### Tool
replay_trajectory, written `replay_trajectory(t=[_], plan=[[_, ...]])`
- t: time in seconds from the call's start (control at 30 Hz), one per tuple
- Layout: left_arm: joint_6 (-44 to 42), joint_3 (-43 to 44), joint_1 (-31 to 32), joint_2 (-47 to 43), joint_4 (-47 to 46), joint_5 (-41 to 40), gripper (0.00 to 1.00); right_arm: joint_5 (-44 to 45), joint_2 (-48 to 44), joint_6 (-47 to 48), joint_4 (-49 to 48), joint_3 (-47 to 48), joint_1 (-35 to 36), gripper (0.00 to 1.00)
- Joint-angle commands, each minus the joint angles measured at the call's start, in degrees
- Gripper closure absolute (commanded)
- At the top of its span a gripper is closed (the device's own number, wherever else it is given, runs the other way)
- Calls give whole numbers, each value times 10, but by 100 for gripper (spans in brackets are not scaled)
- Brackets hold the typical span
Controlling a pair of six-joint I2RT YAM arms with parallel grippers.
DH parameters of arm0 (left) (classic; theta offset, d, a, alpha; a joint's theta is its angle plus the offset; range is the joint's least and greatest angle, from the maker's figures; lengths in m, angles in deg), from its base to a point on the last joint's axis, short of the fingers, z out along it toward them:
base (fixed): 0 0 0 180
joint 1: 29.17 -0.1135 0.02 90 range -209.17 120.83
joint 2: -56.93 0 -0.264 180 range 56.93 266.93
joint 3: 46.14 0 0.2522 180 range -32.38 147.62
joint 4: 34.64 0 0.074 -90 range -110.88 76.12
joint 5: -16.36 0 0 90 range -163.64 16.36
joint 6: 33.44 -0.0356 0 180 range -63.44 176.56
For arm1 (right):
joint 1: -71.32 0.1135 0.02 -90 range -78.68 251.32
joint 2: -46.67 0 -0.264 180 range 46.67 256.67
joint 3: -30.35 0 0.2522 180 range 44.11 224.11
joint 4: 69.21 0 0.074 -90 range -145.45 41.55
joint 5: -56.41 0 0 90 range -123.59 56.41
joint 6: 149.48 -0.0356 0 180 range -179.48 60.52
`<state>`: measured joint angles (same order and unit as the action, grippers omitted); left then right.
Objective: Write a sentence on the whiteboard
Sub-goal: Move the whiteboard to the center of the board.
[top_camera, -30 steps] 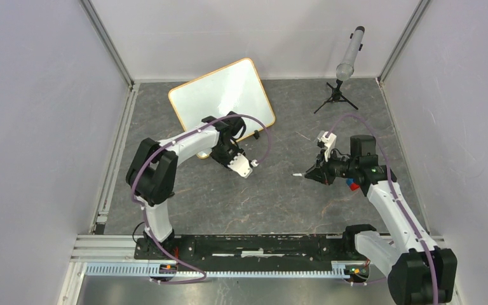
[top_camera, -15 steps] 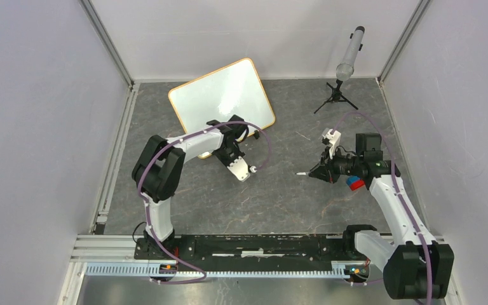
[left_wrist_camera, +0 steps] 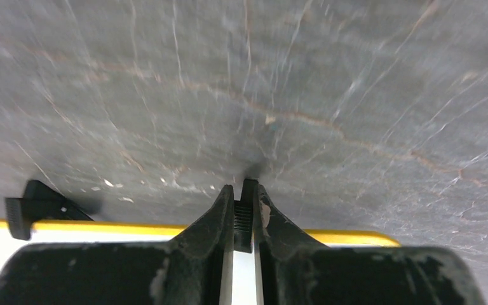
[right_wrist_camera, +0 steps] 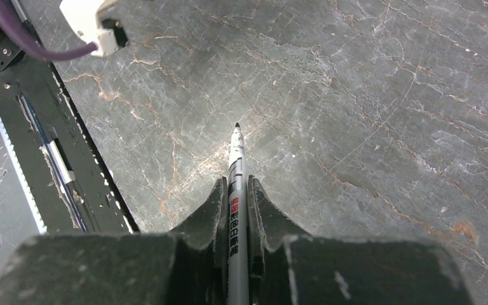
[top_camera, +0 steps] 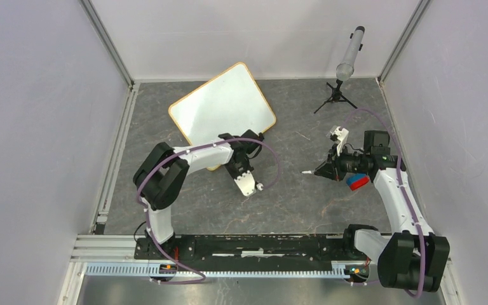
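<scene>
The whiteboard point(top_camera: 222, 105), white with an orange-tan frame, lies at the back left of the table. Its face looks plain white from above and the sentence is out of view. My left gripper point(top_camera: 229, 164) is at the board's near edge, shut on one of its black clip feet point(left_wrist_camera: 246, 210). The yellow frame edge point(left_wrist_camera: 349, 238) runs under the fingers, and a second clip foot point(left_wrist_camera: 38, 206) sits to the left. My right gripper point(top_camera: 323, 170) hovers over the table at right, shut on a grey marker point(right_wrist_camera: 236, 159). The marker's uncapped tip point(top_camera: 305, 173) points left.
A grey tube on a small black tripod point(top_camera: 346, 63) stands at the back right. A red and blue block point(top_camera: 356, 183) lies just beside my right wrist. The black base rail point(top_camera: 254, 244) runs along the near edge. Walls close in left, right and back.
My left jaws have closed onto the clip foot, and the arm has drawn nearer. The board has shifted and turned with it. My right arm has moved slightly right, uncovering more of the red and blue block.
</scene>
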<state>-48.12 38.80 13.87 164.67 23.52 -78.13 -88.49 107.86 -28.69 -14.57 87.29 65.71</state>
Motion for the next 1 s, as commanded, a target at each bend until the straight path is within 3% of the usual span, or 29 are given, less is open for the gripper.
replay_trajectory(t=[0.0,0.53,0.67,0.73,0.83,0.97], plan=[[31,-27,52,-32,25,37,98,-22,3,30,23,27,-13,100],[190,-77,223,-70,67,54,96,-21,3,68,60,30,-32,100],[233,3,200,-62,106,78,64,-25,4,69,62,31,-34,100],[226,35,176,-51,119,75,55,-28,8,69,64,34,-36,100],[212,71,142,-24,133,60,46,-32,14,72,67,39,-40,100],[191,82,112,4,118,18,43,-33,18,79,73,40,-45,100]])
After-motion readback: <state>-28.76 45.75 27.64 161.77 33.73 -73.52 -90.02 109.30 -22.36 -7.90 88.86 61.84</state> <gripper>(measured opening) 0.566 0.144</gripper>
